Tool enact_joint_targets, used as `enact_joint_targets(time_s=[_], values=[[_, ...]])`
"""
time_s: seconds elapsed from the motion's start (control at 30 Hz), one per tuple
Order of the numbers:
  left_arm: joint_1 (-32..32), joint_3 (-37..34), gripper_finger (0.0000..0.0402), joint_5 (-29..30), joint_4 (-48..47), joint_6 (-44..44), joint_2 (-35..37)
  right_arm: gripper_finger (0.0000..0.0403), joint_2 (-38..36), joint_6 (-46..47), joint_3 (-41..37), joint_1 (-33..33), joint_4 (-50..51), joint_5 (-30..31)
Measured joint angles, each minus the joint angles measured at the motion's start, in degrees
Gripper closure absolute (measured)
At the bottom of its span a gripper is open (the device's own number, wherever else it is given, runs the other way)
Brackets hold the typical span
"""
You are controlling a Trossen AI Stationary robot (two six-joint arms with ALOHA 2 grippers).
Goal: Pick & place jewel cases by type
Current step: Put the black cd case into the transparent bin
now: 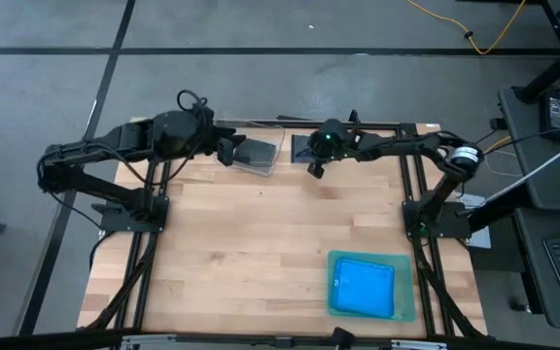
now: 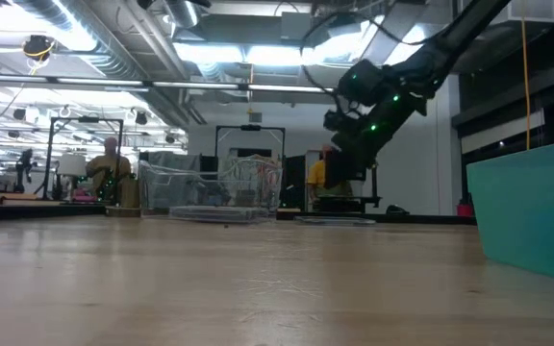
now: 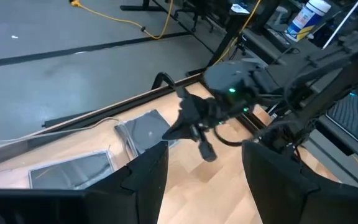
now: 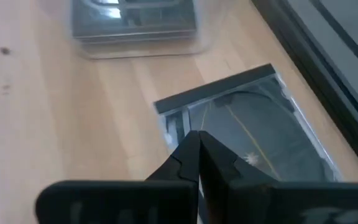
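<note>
High view over my rig, sorting well advanced: bright blue jewel cases (image 1: 364, 288) lie stacked in the green tray (image 1: 405, 309) at the near right corner of the worktop (image 1: 261, 243); how many are in the stack I cannot tell. Far across the worktop from the tray, the clear tub (image 1: 257, 154) at the back edge already holds dark cases (image 4: 132, 17), count again unclear. One dark CD case (image 4: 247, 134) lies flat on the wood just beside the tub, outside it. My right gripper (image 4: 199, 158) hangs over that case with fingers closed and nothing between them. My left gripper (image 3: 204, 177) waits at the tub's other side, fingers spread and empty. By my reading, the blue type is sorted and this last loose dark case remains to go into the tub.
</note>
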State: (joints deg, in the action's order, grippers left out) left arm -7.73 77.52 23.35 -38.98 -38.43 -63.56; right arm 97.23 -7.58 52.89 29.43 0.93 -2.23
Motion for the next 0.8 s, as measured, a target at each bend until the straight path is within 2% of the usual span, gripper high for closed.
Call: enact_joint_targets(time_s=[0.27, 0.43, 0.8], values=[[1.0, 0.0, 0.0206, 0.5, -0.1, 0.1, -0.1, 0.0395, 7.2, -0.2, 6.2, 1.1, 3.8, 0.0], [1.0, 0.0, 0.0206, 0.5, 0.0, 0.2, -0.1, 0.0395, 11.4, 0.0, 10.8, 1.5, 10.9, 0.0], [1.0, 0.0, 0.0206, 0.4, 0.0, 1.3, -0.1, 0.0395, 13.8, 2.9, 13.0, 1.3, 18.1, -1.0]])
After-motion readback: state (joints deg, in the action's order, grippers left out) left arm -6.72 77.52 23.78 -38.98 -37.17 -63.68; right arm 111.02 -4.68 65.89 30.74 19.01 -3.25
